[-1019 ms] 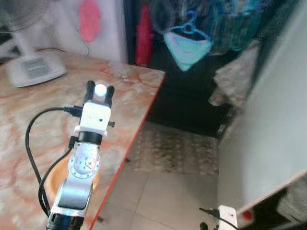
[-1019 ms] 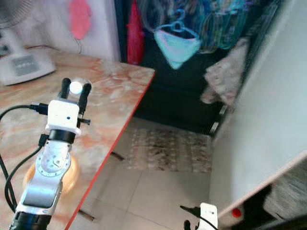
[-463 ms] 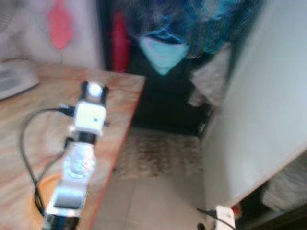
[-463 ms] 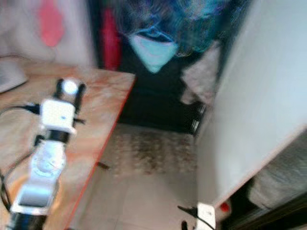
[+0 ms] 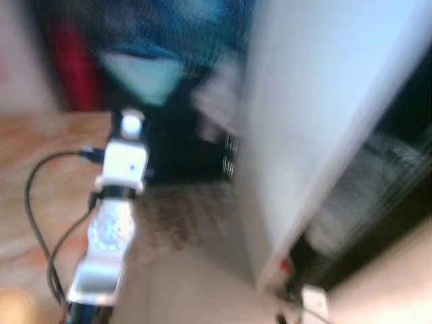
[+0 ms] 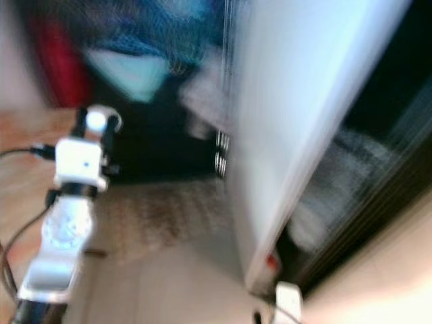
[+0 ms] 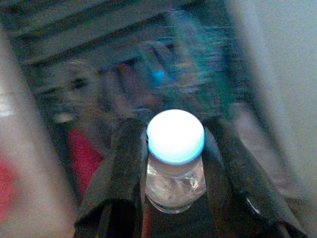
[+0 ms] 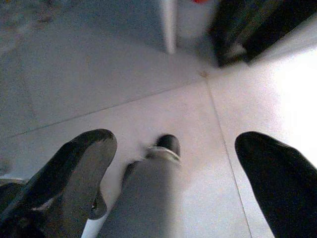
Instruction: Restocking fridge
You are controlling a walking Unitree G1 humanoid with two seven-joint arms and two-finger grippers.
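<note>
My left gripper [image 5: 131, 125] is raised in front of me, shut on a small clear bottle [image 7: 174, 168] with a white cap [image 7: 175, 136]. In the left wrist view the cap stands between the two black fingers [image 7: 130, 148], which press on the bottle's neck. To the right is a white door [image 5: 317, 121], standing open, with a dark space beyond it. My right gripper [image 8: 178, 141] hangs low over the tiled floor, open and holding nothing. The eye views are blurred.
A marble-patterned table [image 5: 40, 175] lies to my left, with the left arm in front of it. A patterned rug [image 5: 182, 209] lies on the floor ahead, and clothes [image 5: 148, 67] hang in the dark space behind. My own leg [image 8: 148, 198] shows below the right gripper.
The camera has swung to the right, so the table slid left and the open doorway came into view. The left gripper still holds the bottle up.
</note>
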